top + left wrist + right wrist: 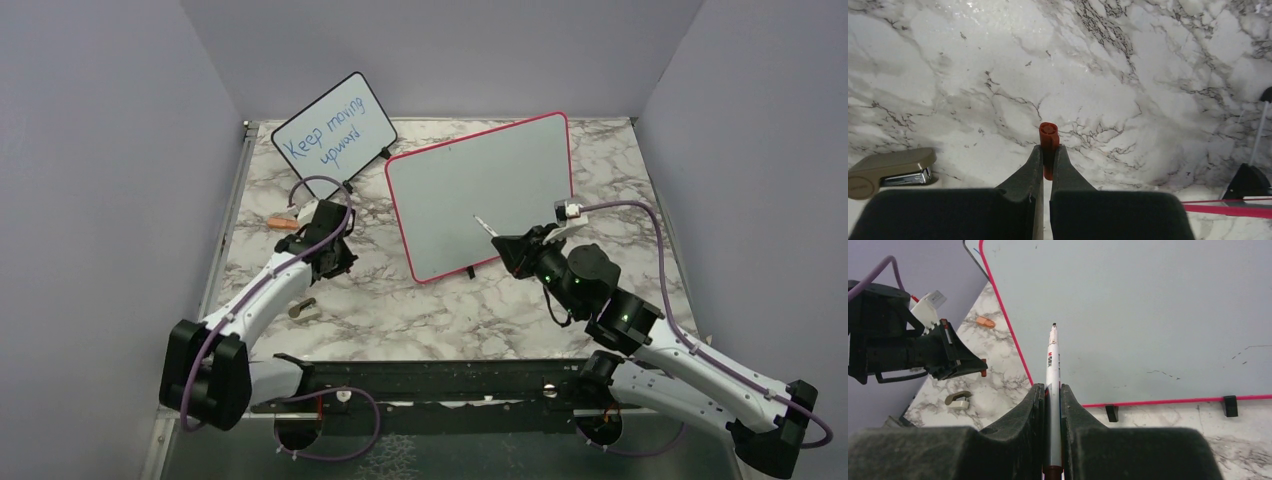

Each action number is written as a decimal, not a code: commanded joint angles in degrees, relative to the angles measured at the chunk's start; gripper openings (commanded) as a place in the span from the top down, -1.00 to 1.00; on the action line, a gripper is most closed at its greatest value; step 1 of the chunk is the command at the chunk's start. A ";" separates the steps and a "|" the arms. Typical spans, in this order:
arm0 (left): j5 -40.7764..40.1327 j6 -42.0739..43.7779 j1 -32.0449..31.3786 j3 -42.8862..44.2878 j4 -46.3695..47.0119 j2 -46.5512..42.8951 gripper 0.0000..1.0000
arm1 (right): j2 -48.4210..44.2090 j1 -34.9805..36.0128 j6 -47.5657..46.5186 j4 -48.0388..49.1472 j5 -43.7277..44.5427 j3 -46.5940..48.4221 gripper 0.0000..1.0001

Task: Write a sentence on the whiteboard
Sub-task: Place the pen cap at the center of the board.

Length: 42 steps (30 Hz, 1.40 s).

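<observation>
Whiteboard (490, 190), centre of top view, bare of letters; right gripper (1050, 390) pinching uncapped marker (1052, 355), tip close to board's middle, contact unclear; left gripper (1047, 155) pressed on red cap (1049, 132); all writing judged left.

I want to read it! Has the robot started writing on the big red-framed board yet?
Done: the orange cap is off the marker, pinched in the left gripper. In hand: the right gripper grips the marker, tip aimed at the red-framed whiteboard. Left: all the writing; the board shows no letters yet, only faint specks.
</observation>
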 commanded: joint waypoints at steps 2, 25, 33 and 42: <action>7.25 10.43 2.79 5.55 -2.36 9.02 0.97 | -0.69 0.44 -2.00 -3.19 3.60 2.21 0.99; 9.89 16.05 6.28 9.62 0.03 21.78 0.47 | 1.67 0.44 -9.13 -5.94 4.83 5.42 0.99; 9.38 17.49 6.83 8.65 1.57 14.80 0.10 | 3.98 0.43 -12.06 -8.01 5.46 7.47 0.99; 13.88 21.61 7.88 7.56 9.85 4.13 -0.95 | 8.39 0.39 -14.17 -12.39 5.27 13.56 0.99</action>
